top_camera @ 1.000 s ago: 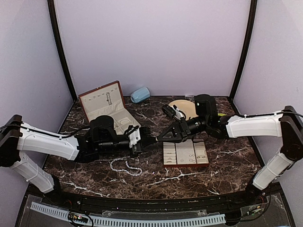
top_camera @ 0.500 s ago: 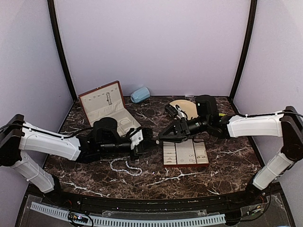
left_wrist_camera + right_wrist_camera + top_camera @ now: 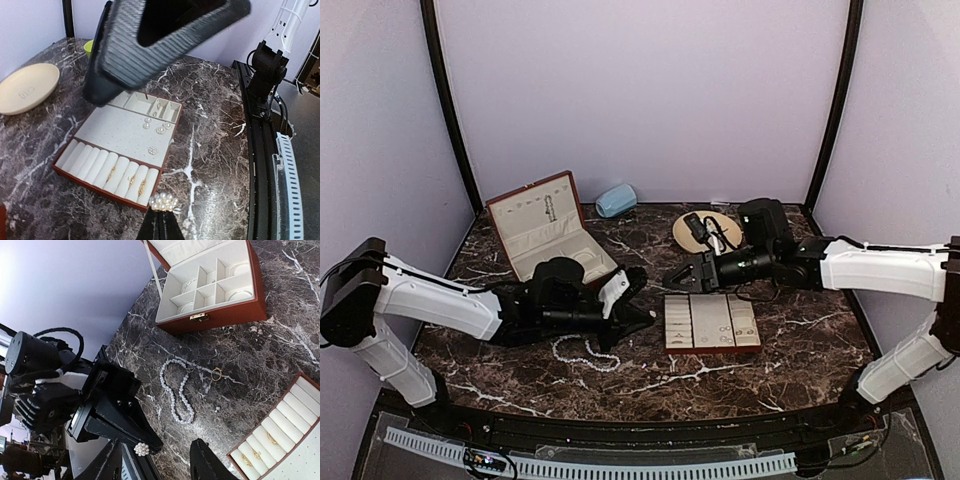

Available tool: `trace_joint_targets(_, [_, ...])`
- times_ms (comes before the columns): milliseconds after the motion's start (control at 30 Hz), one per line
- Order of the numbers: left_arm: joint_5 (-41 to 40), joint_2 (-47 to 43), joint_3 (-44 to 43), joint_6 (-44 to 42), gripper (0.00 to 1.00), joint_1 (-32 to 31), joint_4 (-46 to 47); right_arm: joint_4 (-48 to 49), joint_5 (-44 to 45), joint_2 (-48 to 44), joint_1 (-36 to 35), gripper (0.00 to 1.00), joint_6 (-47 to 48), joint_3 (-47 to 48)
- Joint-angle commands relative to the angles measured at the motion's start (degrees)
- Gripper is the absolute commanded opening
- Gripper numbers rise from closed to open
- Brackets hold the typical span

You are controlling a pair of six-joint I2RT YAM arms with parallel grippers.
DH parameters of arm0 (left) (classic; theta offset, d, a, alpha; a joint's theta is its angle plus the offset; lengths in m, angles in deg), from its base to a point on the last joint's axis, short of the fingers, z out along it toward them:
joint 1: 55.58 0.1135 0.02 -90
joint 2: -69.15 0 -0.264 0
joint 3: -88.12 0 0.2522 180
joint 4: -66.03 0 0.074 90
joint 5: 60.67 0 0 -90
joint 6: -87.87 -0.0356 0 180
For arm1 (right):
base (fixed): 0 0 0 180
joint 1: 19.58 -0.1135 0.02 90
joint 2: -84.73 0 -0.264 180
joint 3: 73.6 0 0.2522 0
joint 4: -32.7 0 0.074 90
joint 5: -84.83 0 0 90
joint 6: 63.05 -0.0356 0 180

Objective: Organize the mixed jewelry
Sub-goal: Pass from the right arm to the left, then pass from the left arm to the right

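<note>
The left arm reaches from its base low over the surface (image 3: 790, 350) toward the middle, with the forearm almost flat. The left claw (image 3: 642, 316) points to the right, just beside the left end of the slotted tray (image 3: 710, 322). This claw is closed on a small pearl cluster (image 3: 163, 202), which sits at the very tip of its fingers, above the surface and near the tray's edge.

The right arm comes from the right side, stretched to the left and also low. The right claw (image 3: 682, 280) hangs behind the tray's left end and faces the left claw. Its fingers stand apart and grip nothing. The two claws are near each other, but I cannot tell if they touch.

The pearl strand (image 3: 585, 352) lies loose on the surface, on the near side of the left claw, with a gold ring (image 3: 216, 374) beside it. The open box (image 3: 545, 225) stands behind the left arm. In the tray, some gold rings (image 3: 131, 179) sit between the rolls and pearl studs (image 3: 160, 130) sit on the flat panel.
</note>
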Motion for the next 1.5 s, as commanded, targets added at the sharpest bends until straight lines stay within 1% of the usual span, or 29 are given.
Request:
trace_joint_targets(0, [4.1, 0.1, -1.4, 9.3, 0.0, 0.8, -1.5, -3.7, 5.7, 0.4, -3.9, 0.48, 3.8, 1.9])
trace_joint_targets(100, [4.9, 0.0, -1.2, 9.7, 0.0, 0.8, -1.1, -3.9, 5.8, 1.5, -5.8, 0.47, 4.0, 2.1])
trace_joint_targets(167, [5.0, 0.1, -1.3, 9.6, 0.0, 0.9, -1.3, -3.5, 5.8, 2.0, -6.6, 0.43, 3.9, 2.2])
trace_joint_targets(200, [5.1, 0.2, -1.5, 9.6, 0.0, 0.9, -1.3, -3.2, 5.7, 2.2, -6.8, 0.4, 3.6, 2.2])
trace_joint_targets(300, [5.2, 0.3, -1.6, 9.6, 0.0, 0.9, -1.4, -2.7, 5.2, 2.8, -7.2, 0.38, 3.5, 2.2])
trace_joint_targets(633, [5.3, 0.2, -1.7, 9.6, 0.0, 1.0, -1.7, -2.9, 3.6, 5.7, -8.6, 0.37, 4.0, 3.8])
trace_joint_targets(833, [5.1, 0.2, -1.7, 9.3, 0.0, 1.0, -1.8, -2.3, 2.4, 6.4, -8.9, 0.27, 3.8, 4.1])
trace_joint_targets(1100, [4.9, 0.3, -1.8, 9.4, 0.0, 1.0, -1.9, -2.9, 1.5, 6.8, -9.4, 0.25, 4.2, 4.3])
trace_joint_targets(1333, [4.9, 0.3, -1.9, 9.5, 0.0, 1.0, -2.0, -3.9, 2.4, 6.7, -9.4, 0.12, 4.5, 4.4])
trace_joint_targets(1467, [4.8, 0.3, -1.9, 9.7, 0.0, 1.0, -1.9, -4.7, 3.9, 6.3, -9.4, 0.1, 5.0, 4.5])
